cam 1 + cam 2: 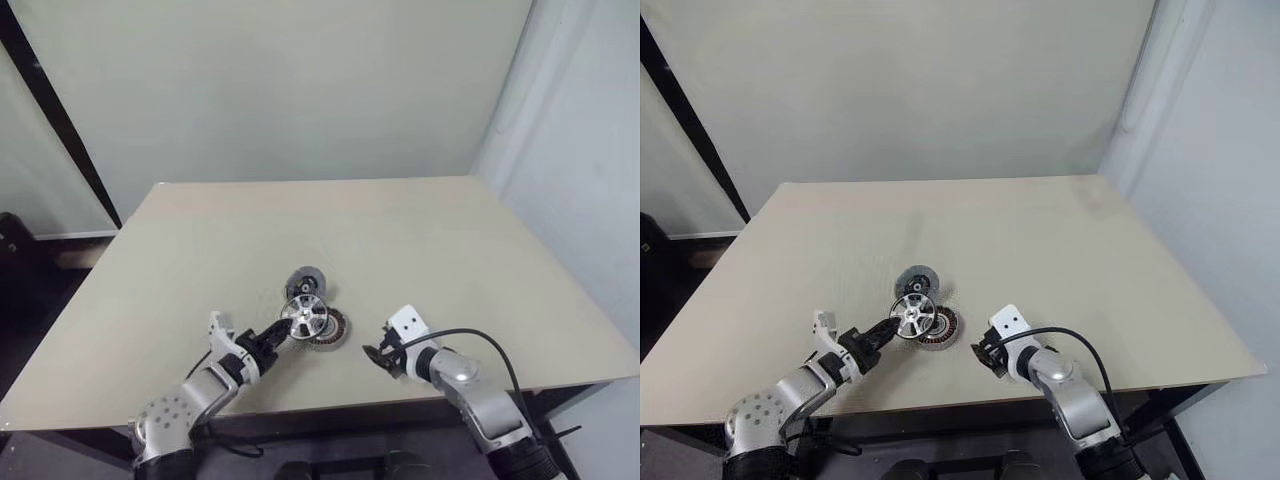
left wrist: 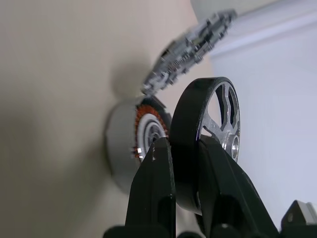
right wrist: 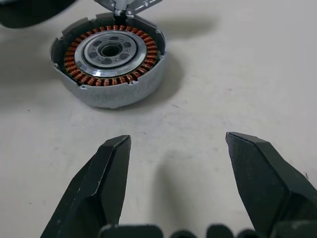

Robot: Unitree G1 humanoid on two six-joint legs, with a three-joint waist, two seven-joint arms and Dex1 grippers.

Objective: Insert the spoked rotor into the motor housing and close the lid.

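The motor housing, a ring of copper windings around a silver hub with a grey rim, lies flat on the table. Behind it the lid, a dark grey disc, leans tilted against the housing's far edge. The spoked rotor, a shiny silver cup with a spoked face and a black rim, is held on edge in the air just left of the housing, with my left gripper shut on its rim. My right gripper stands open just above the table, a little to the right of the housing, with nothing between its fingers.
The beige table stretches bare behind and to both sides of the parts. Its front edge runs close under both arms. A pale wall stands behind, and the table's right edge lies beyond my right arm.
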